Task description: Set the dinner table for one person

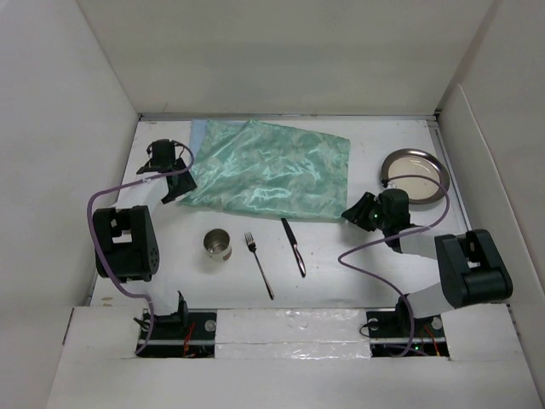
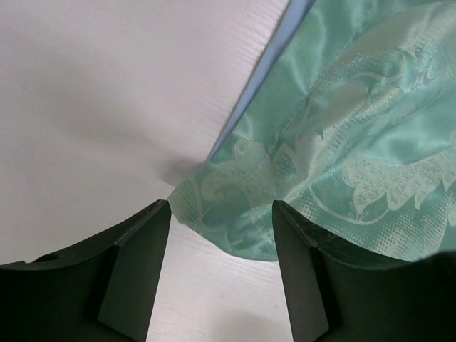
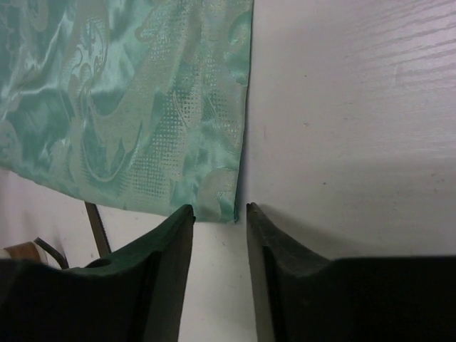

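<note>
The large flat white dinner table (image 1: pixel 341 273) spreads out on every side of the shiny green patterned cloth mat (image 1: pixel 272 170), which lies rumpled on its far half. My left gripper (image 1: pixel 177 191) sits at the mat's near-left corner. In the left wrist view its two dark fingers (image 2: pixel 135 271) stand well apart, and the corner of the mat lies between their tips without being pinched. A pale blue edge (image 2: pixel 263 85) shows along the mat's left side.

My right gripper (image 1: pixel 351 213) is at the mat's near-right corner. In the right wrist view its fingers (image 3: pixel 167 271) leave only a narrow gap, not closed on anything, and the mat's corner lies just ahead of that gap.

Near of the mat, on bare table, stand a small round metal cup (image 1: pixel 218 245), a slim metal fork (image 1: pixel 259 266) and a metal knife (image 1: pixel 294 247), side by side and apart. To the right of the mat, beyond my right gripper, rests a round shiny metal plate (image 1: pixel 417 181).
</note>
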Robot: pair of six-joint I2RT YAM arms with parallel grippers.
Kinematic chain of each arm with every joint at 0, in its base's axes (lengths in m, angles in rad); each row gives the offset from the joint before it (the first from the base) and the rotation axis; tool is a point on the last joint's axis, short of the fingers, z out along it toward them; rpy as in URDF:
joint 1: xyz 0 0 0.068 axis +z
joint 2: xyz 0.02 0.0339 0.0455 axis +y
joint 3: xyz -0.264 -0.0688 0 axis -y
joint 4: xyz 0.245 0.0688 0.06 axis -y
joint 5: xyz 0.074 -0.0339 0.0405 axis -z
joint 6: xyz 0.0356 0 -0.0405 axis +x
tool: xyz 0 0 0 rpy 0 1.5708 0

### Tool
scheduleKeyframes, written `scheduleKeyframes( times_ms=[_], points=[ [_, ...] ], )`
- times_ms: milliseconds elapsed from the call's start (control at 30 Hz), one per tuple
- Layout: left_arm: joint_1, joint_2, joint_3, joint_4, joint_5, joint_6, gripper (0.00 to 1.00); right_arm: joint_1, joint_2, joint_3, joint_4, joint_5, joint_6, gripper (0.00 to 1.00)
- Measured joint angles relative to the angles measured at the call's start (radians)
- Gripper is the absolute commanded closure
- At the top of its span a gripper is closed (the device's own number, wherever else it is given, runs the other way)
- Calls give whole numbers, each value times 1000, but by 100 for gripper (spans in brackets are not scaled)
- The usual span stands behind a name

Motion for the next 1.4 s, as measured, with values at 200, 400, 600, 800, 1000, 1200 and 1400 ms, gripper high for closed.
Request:
scheduleKeyframes(
  times_ms=[200, 400, 600, 800, 1000, 1200, 1400],
  points=[
    [5, -18, -18, -3, 5, 0, 56, -13, 106, -1, 113, -61, 56, 67],
    [43, 13, -23, 5, 48, 2, 59, -13, 108, -1, 150, -65, 75, 69],
    [51, 77, -24, 5, 102, 2, 49, -13, 108, -1, 165, -65, 79, 70],
    [51, 78, -25, 11, 135, -5, 82, -13, 108, -1, 180, -69, 93, 100],
    [51, 101, -23, 21, 161, -6, 100, -3, 39, 36, 127, -45, 79, 100],
    [51, 49, -19, 37, 180, -40, 100, 26, -21, 320, -48, 3, 24, 100],
    [50, -97, -19, 100, 169, -82, 100, 95, 115, 949, -315, 44, -89, 100]
  ],
)
